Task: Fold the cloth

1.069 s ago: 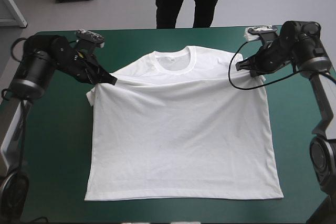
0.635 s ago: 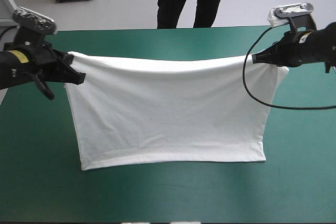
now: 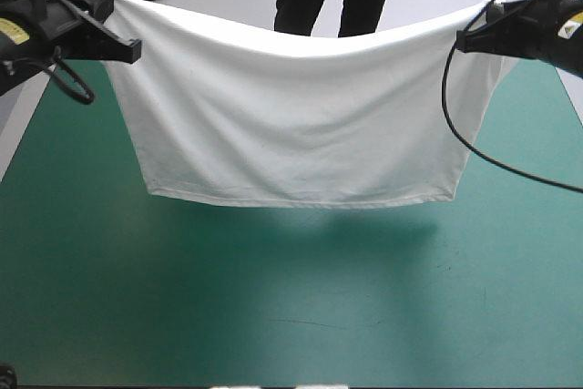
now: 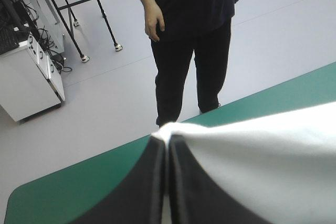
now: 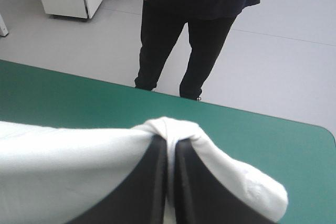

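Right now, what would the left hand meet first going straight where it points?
Only the white short-sleeved T-shirt pinched in the left hand; past it the way looks free over the teal-green table cover, though depth is unclear.

Both arms are held high and wide: the left gripper, with black fin-shaped fingers, at ten o'clock, the right gripper at two, each pinched tight on the white T-shirt.

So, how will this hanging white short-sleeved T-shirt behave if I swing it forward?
Probably floppy: the white short-sleeved T-shirt sags between the left hand and right hand. Likely light: two pinches carry it above the teal-green table cover. Its free hem may swing.
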### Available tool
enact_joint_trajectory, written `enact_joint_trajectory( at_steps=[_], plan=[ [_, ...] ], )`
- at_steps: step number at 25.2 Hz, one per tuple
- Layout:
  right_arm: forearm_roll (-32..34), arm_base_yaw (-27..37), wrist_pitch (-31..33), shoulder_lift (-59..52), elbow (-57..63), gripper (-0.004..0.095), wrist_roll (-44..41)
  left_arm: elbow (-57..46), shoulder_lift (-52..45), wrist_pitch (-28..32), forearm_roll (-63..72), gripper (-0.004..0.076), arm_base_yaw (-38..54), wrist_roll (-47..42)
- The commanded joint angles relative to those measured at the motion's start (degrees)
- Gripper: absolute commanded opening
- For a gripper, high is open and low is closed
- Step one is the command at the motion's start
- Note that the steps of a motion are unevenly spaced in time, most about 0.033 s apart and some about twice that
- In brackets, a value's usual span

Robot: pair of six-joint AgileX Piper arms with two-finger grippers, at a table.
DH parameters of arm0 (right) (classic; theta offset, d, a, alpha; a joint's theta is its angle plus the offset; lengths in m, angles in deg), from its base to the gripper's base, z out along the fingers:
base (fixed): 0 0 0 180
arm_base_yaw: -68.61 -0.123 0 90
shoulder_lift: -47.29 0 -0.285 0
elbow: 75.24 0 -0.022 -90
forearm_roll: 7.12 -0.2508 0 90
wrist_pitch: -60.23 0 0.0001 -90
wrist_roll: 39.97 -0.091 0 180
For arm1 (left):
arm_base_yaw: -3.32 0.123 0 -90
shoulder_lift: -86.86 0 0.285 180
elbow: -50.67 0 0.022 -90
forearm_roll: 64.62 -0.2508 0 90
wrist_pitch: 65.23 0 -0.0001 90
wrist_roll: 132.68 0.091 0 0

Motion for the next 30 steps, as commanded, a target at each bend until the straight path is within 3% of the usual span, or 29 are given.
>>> enact_joint_trajectory(
  at_steps=[1, 6, 11, 16, 20, 25, 30],
  plan=[
    [0.7, 0.7, -6.0, 5.8, -10.1, -0.0013, 0.7, 3.3, 3.1, 10.7, 0.6, -0.0022, -0.1, 1.0],
    [-1.0, 0.7, -9.4, 18.5, -22.7, -0.0013, 2.4, 8.1, 12.5, 18.5, 0.6, -0.0022, -0.1, 3.1],
    [-2.5, 1.1, -9.6, 22.5, -22.8, -0.0013, 3.9, 9.9, 16.6, 18.4, 0.6, -0.0022, -0.1, 3.1],
    [-2.9, 1.6, -4.7, 25.2, -22.8, -0.0013, 4.3, 9.8, 18.3, 6.7, 0.4, -0.0022, -0.1, 2.8],
    [-2.1, 1.6, 3.5, 25.5, -20.4, -0.0013, 5.9, 9.6, 18.8, -0.2, 0.0, -0.0022, -0.1, 2.1],
    [-2.1, 1.6, 4.3, 22.8, -10.6, -0.0013, 8.0, 9.3, 18.8, -7.5, 0.1, -0.0022, -0.1, 0.3],
    [-2.0, 1.6, 6.3, 18.5, 4.5, -0.0013, 8.1, -3.5, 15.7, -16.8, 3.6, -0.0022, -0.1, -0.3]
  ],
)
